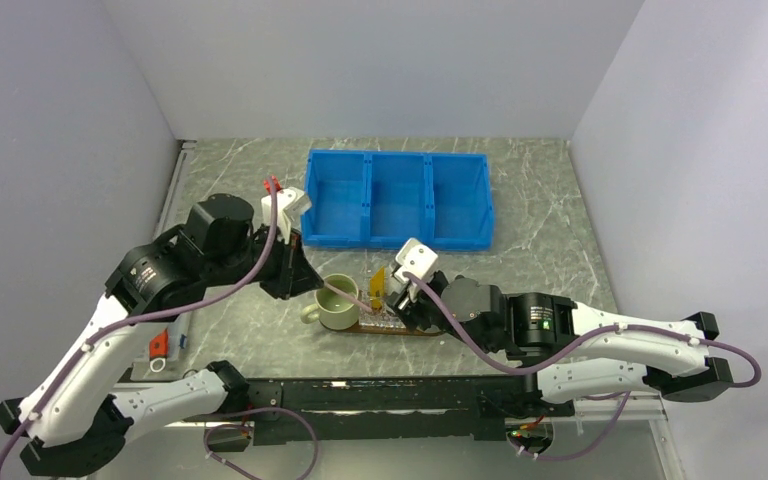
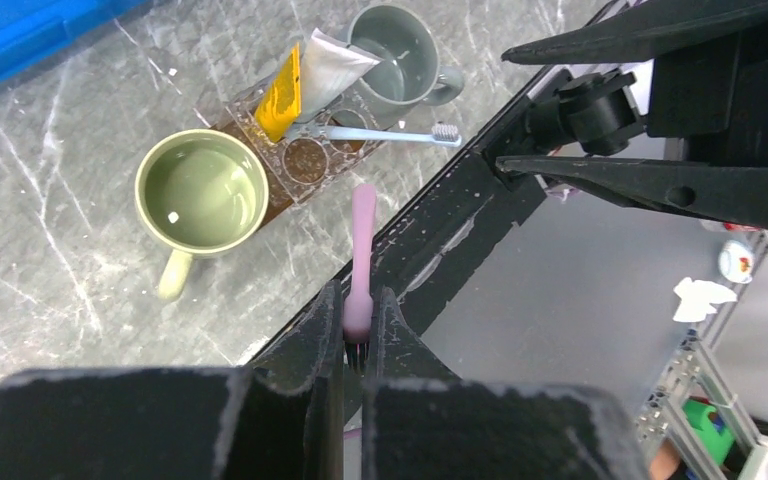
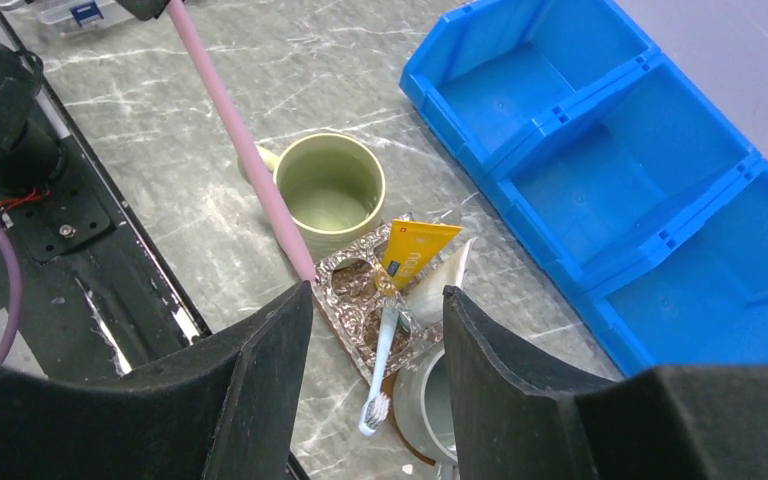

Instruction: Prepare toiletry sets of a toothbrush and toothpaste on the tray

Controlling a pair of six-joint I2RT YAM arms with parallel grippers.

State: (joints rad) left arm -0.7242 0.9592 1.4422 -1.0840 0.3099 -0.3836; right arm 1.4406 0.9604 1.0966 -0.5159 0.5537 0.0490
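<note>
Thin pink plastic toothbrush [image 2: 363, 240], one end clamped in closed left gripper [image 2: 358, 330], long axis pointing at clear square holder [image 2: 305, 160] on dark-brown wooden tray [image 1: 415, 331], counter's near edge; right gripper [image 3: 375, 300] half open, empty.

Marble tbl [image 1: 550, 190], pale walls [image 1: 380, 60] — even light

Grey, white-veined marble table [image 1: 540, 200]; bright blue three-compartment plastic bin [image 1: 400, 240]. Thin pink toothbrush [image 2: 362, 250], pale blue-grey toothbrush [image 2: 380, 133], small yellow tube [image 2: 280, 95], white tube [image 2: 325, 65]. Olive-green ceramic mug [image 2: 260, 190], grey mug [image 2: 430, 40], dark-brown wooden tray [image 1: 425, 331].
</note>
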